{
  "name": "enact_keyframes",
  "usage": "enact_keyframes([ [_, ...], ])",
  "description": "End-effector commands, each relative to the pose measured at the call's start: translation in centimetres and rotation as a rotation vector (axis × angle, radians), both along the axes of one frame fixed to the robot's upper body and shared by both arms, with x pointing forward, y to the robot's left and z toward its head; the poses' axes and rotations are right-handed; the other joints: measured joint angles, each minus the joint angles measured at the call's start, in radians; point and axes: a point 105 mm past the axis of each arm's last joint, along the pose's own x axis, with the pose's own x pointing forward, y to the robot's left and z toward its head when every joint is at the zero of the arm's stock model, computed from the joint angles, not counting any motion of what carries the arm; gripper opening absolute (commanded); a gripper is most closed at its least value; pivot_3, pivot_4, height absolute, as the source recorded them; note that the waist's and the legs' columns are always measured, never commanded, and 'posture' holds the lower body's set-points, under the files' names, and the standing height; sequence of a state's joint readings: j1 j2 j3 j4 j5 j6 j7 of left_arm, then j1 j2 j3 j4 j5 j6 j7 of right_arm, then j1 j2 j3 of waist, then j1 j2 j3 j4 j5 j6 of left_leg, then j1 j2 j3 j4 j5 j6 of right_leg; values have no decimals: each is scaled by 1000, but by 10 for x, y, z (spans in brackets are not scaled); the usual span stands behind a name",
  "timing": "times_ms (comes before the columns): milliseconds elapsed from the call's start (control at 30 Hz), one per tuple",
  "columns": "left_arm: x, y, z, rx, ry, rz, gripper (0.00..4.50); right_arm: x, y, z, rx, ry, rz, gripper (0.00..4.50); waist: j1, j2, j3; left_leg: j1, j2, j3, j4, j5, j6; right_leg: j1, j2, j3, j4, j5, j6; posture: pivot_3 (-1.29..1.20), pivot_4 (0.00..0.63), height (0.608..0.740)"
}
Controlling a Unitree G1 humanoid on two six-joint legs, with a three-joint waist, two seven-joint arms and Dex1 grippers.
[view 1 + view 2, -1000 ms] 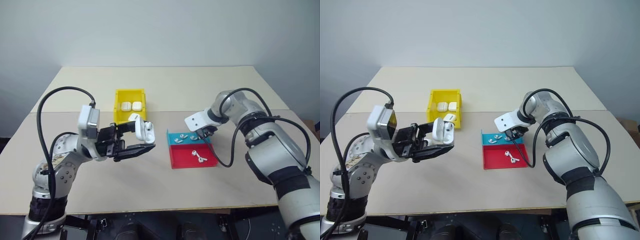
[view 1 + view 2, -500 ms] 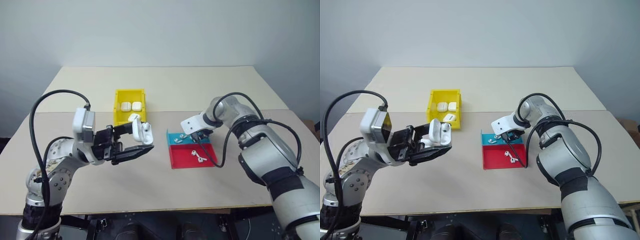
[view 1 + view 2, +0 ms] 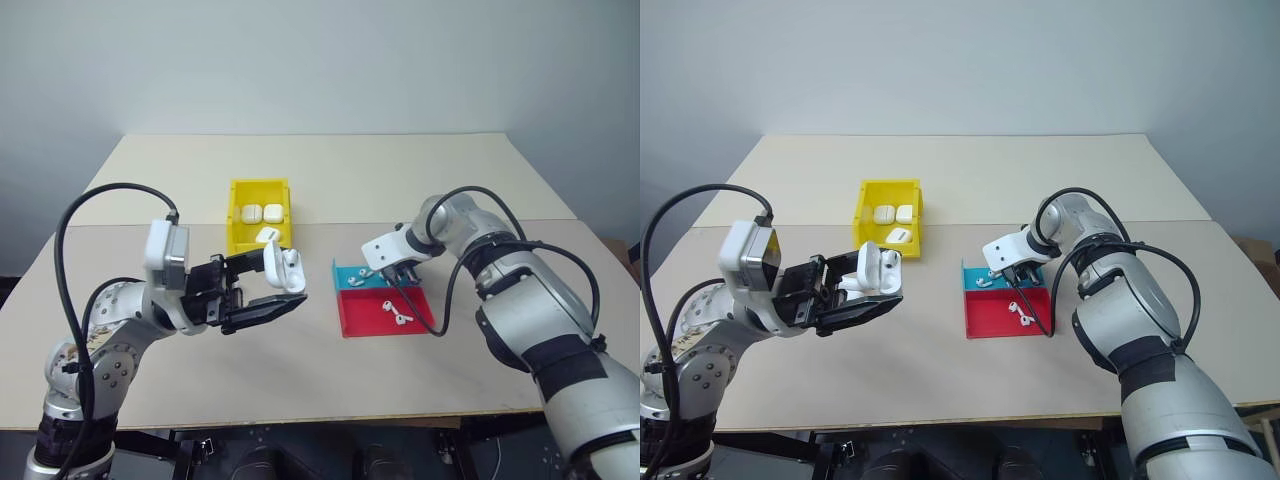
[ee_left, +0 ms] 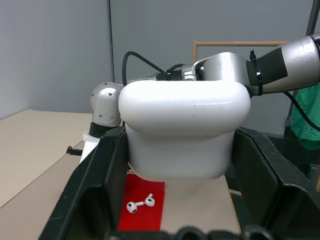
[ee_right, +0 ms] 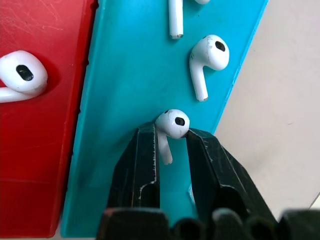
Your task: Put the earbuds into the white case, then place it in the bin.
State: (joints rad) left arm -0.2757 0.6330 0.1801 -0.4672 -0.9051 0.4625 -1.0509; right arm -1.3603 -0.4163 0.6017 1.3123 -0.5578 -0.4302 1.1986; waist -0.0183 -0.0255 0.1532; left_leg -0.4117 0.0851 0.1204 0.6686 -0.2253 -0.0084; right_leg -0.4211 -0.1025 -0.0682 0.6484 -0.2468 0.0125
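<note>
My right gripper was down in the blue tray with its fingers pinched on one earbud by the head, near the tray's table-side edge. Two more earbuds sat loose on the blue, and two in the red tray next to it. My left gripper was clamped on the white case, lid open, above the table. Three cases were in the yellow bin.
</note>
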Motion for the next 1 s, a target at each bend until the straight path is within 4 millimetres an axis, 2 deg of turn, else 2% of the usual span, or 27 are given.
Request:
enact_keyframes([
  [33, -7, 0, 10, -3, -57, -12, 2802, -4, -2, -7, 36, 49, -39, 634, 0, 0, 0, 0, 0, 0, 0, 0, 0, 0, 0, 0, 0, 0, 0, 0, 150, 740],
  [133, -6, -1, 10, -2, -58, -16, 2802, -6, -3, -4, 88, 86, -73, 634, 0, 0, 0, 0, 0, 0, 0, 0, 0, 0, 0, 0, 0, 0, 0, 0, 150, 740],
  [233, -4, -2, 11, -3, -59, -27, 2802, -3, -4, 10, 175, 81, -105, 634, 0, 0, 0, 0, 0, 0, 0, 0, 0, 0, 0, 0, 0, 0, 0, 0, 150, 740],
  [333, 0, -3, 13, -4, -62, -50, 2802, -2, 0, 50, 426, 97, -155, 634, 2, 1, 0, -1, 0, 0, 0, 0, 0, -1, 0, 0, 0, 0, 0, 0, 150, 740],
  [467, 4, -7, 15, -14, -66, -75, 2802, -10, 8, 111, 896, 193, -238, 634, 4, 2, 1, -2, 0, 0, 0, 0, 0, -1, 0, 0, -1, 0, 0, 0, 150, 740],
  [533, 7, -9, 16, -24, -64, -86, 2802, -34, 7, 140, 1165, 316, -240, 634, 6, 2, 1, -3, 0, 0, 0, 0, 0, -1, 0, 0, -1, 0, 0, 0, 150, 740],
  [600, 10, -11, 17, -39, -58, -100, 2802, -64, 5, 158, 1376, 431, -215, 634, 15, 2, 1, -3, 0, -2, 0, 0, 0, 0, 0, -2, -1, 0, 0, 0, 150, 740],
  [667, 13, -13, 18, -50, -55, -120, 2802, -93, 4, 166, 1542, 533, -209, 634, 22, 2, 1, -4, 0, -2, 0, 0, 0, 0, 0, -3, -1, 0, 0, 0, 150, 740],
  [733, 18, -17, 19, -58, -48, -134, 2802, -116, 10, 166, 1620, 579, -201, 634, 26, 2, 1, -4, 0, -2, 0, -1, 3, 0, -1, -3, -1, 0, 0, 0, 150, 740],
  [833, 25, -28, 18, -63, -35, -160, 2802, -151, 29, 163, 1701, 609, -131, 634, 26, 3, 0, -3, 0, -2, 0, -4, 7, -1, 0, -2, 0, 1, -1, 0, 150, 740],
  [1000, 28, -37, 20, -66, -34, -199, 2802, -174, 59, 159, 1677, 494, -105, 634, 21, 3, 0, -3, 0, -3, -2, -4, 7, -1, 1, -2, 0, 1, -1, 0, 150, 740],
])
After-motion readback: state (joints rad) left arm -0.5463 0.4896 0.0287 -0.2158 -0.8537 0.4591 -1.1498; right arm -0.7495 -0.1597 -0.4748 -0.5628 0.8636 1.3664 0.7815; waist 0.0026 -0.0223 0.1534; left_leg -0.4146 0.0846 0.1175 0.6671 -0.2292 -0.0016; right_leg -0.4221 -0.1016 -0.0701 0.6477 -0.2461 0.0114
